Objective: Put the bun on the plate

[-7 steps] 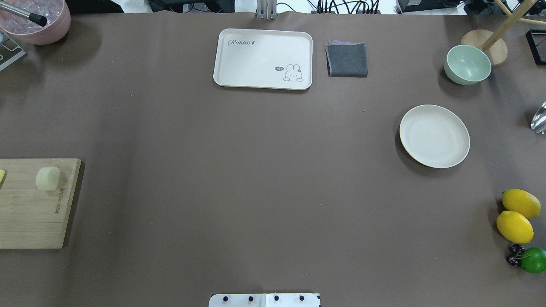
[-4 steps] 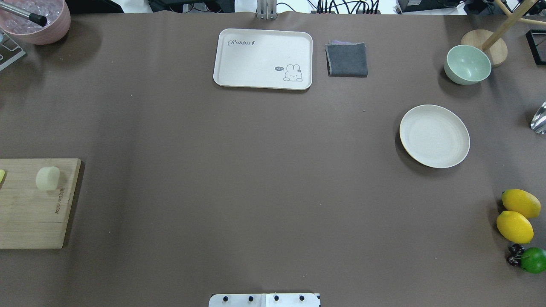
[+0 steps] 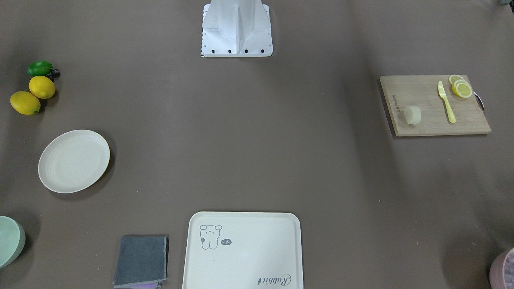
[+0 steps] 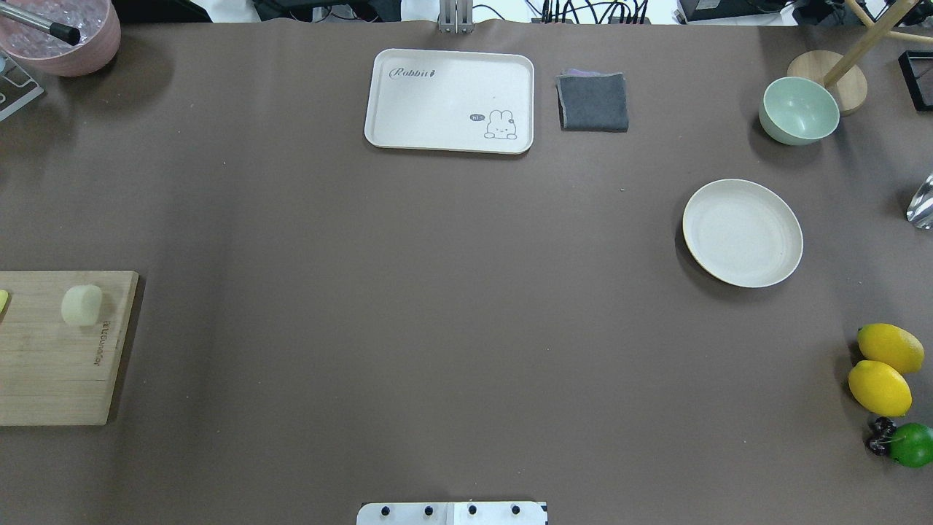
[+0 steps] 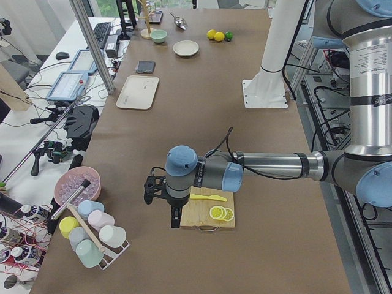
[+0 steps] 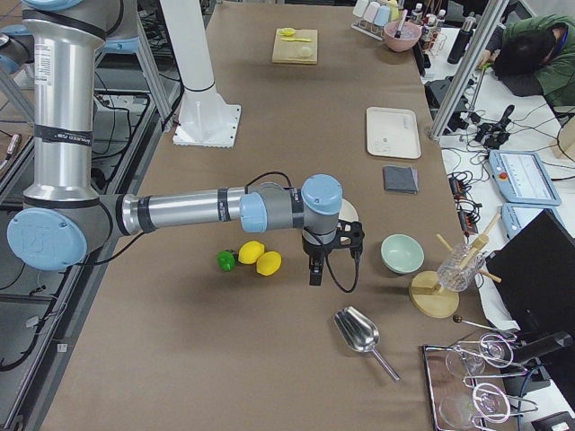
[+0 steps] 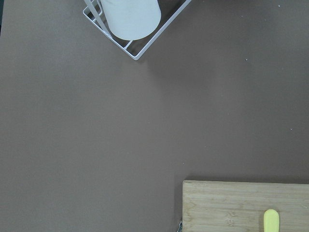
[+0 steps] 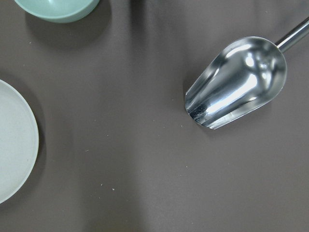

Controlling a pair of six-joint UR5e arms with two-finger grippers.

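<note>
The bun (image 4: 82,305) (image 3: 412,114) is a small pale block lying on a wooden cutting board (image 4: 51,372) at the table's left edge. Far off on the right side, the round cream plate (image 4: 742,232) (image 3: 74,160) holds nothing; its rim also shows in the right wrist view (image 8: 14,145). My left gripper (image 5: 176,219) hangs over the table beside the board's outer end. Beyond the plate, my right gripper (image 6: 314,271) hangs near the lemons. Both grippers show only in the side views, so I cannot tell whether either is open or shut.
A yellow knife (image 3: 446,102) and lemon slices (image 3: 461,87) share the board. At the back stand a rabbit tray (image 4: 450,100), a grey cloth (image 4: 593,102) and a green bowl (image 4: 799,110). Lemons (image 4: 883,368), a lime (image 4: 911,444), a metal scoop (image 8: 239,82) and a cup rack (image 5: 92,236) line the table's ends.
</note>
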